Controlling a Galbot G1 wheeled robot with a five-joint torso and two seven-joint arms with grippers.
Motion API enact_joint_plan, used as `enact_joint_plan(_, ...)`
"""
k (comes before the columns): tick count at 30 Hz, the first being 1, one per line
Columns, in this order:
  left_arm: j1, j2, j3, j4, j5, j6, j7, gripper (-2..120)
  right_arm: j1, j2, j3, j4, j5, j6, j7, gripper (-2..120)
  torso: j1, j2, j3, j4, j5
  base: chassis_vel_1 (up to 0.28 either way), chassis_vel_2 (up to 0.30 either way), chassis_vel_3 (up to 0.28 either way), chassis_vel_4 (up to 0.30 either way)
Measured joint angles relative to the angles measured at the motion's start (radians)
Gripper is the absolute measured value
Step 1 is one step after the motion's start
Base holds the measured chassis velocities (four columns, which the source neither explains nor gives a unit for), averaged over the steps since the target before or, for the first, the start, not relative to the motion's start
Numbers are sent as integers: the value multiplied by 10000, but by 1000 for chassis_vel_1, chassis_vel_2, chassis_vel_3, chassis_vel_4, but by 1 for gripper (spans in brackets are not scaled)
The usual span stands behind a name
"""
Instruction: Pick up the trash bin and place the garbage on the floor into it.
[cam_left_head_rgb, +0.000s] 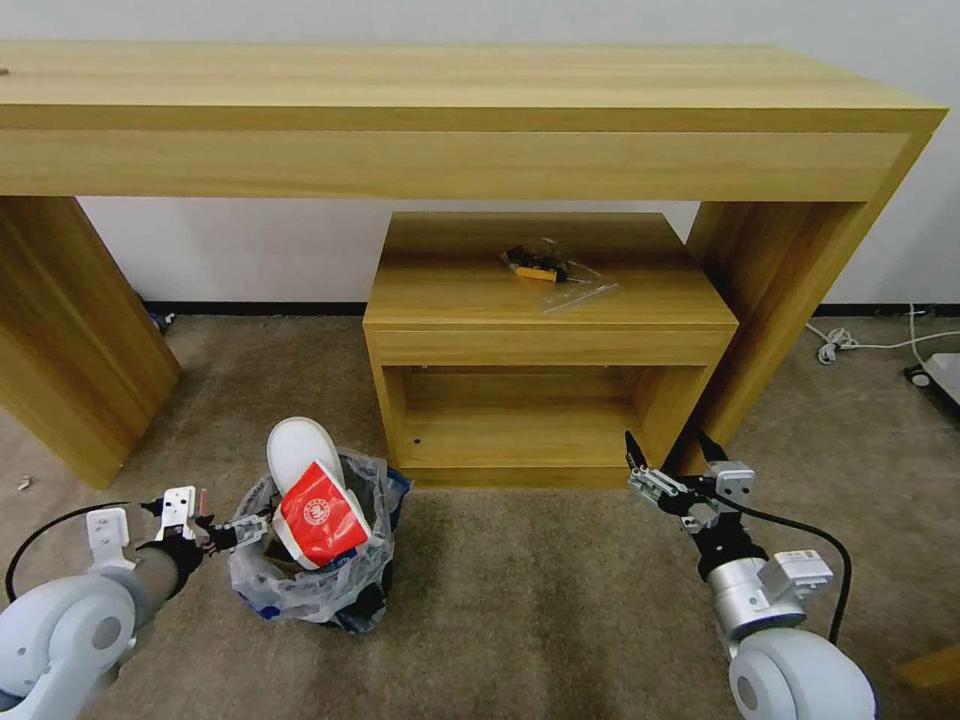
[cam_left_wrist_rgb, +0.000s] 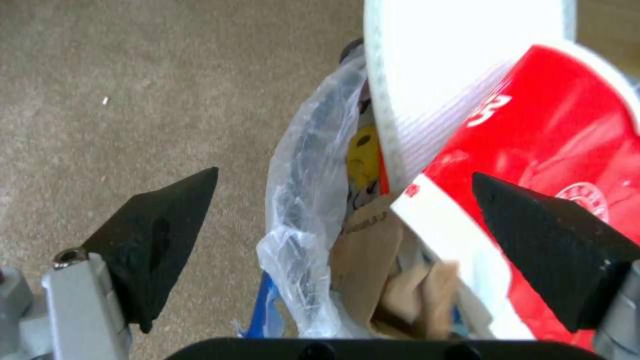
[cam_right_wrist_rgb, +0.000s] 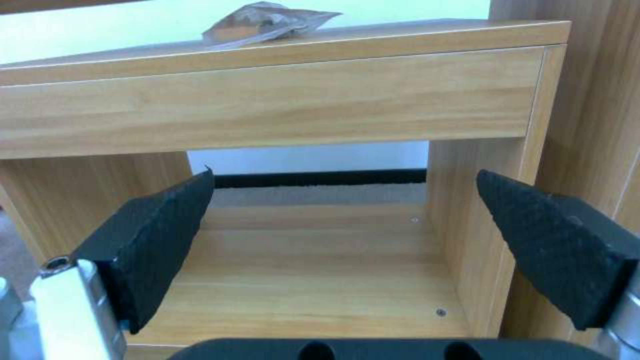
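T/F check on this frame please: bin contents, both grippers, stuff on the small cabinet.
1. The trash bin stands on the floor and holds a red wrapper. True.
2. The left gripper is shut on the bin's bag. False: its fingers are spread, straddling the bag's rim.
3. The right gripper carries a can. False: open and empty, facing the small cabinet.
4. A clear packet lies on the cabinet top. True.

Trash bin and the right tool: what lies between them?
Only bare beige floor in the head view; the trash bin sits at the left tool, while the right tool hangs open before the small wooden shelf.
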Motion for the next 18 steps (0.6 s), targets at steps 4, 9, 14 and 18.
enact_joint_plan(4,62,14,-134,-189,-173,0,-93,100,25,-3,-39,-8,3,-11,9,100,0,0,-1,0,1,0,0,0,0)
enact_joint_plan(9,222,65,-364,-460,-276,0,-117,100,81,-12,-70,-12,15,-38,30,100,0,0,0,0,0,0,0,0,0)
enact_joint_plan(14,421,155,-725,-611,-280,0,176,100,110,-17,-74,-13,45,-57,41,100,0,0,0,0,1,0,0,0,0)
enact_joint_plan(18,804,90,-1362,-743,-188,0,1087,100,113,-27,-63,16,85,-73,41,100,0,0,1,0,0,0,0,0,0)
